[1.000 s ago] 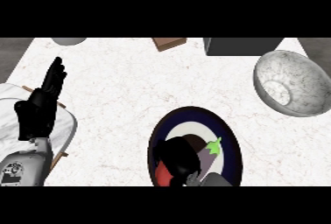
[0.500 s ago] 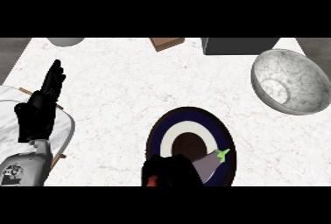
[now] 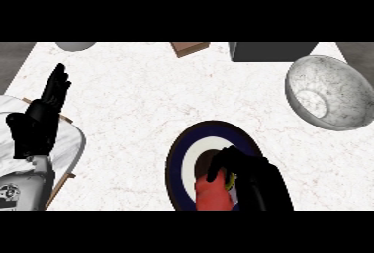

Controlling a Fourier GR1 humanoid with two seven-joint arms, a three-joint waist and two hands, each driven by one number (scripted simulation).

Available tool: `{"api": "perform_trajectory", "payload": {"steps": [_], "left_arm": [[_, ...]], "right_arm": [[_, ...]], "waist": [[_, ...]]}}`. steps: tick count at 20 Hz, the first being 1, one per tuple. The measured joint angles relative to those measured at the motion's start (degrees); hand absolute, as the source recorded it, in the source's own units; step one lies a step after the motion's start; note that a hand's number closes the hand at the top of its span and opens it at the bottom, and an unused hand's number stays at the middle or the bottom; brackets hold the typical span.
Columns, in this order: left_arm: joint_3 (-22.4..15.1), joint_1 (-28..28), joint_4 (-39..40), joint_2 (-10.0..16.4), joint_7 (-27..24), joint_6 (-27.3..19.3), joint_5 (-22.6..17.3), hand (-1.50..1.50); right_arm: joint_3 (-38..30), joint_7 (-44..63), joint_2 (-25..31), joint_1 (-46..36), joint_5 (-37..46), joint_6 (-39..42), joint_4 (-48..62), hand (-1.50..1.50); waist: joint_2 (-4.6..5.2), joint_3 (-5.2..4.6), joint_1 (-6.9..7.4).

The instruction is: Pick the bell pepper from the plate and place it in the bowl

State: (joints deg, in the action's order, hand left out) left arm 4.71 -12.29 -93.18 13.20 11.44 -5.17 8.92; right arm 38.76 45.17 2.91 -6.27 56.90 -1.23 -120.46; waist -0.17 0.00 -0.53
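A red bell pepper [image 3: 211, 195] is held in my right hand above the dark-rimmed plate [image 3: 177, 157] with a white middle, near the lower edge of the head view. My right hand [image 3: 252, 175] covers the pepper's right side, fingers curled round it, with a bit of green stem showing under the palm. The speckled grey bowl [image 3: 329, 94] stands at the far right, apart from the plate. At the left edge my left hand [image 3: 40, 118] rests open, fingers pointing up.
A pale round board [image 3: 70, 141] lies under the left forearm. At the back stand a brown block [image 3: 190, 48], a dark grey box [image 3: 269, 51] and a grey dish [image 3: 74, 46].
My right hand has shifted to the right of the pepper and its fingers have closed on it. The pepper shows more red at the plate's lower part. The left hand stays put.
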Motion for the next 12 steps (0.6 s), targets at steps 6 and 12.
{"api": "perform_trajectory", "payload": {"steps": [6, 12], "left_arm": [[-0.9, 0.29, -0.03, -1.12, -0.8, -0.71, 1.4, 0.0], [-1.14, -0.07, -0.94, -1.29, 0.26, -0.15, 1.47, 0.0]], "right_arm": [[-14.98, -4.56, 2.7, -1.68, -7.7, -0.99, -0.83, 1.5], [-31.37, -14.69, 6.53, -6.4, -17.11, -4.28, 8.17, 1.5]], "waist": [[0.21, 0.02, 0.41], [0.31, 0.04, 0.73]]}}
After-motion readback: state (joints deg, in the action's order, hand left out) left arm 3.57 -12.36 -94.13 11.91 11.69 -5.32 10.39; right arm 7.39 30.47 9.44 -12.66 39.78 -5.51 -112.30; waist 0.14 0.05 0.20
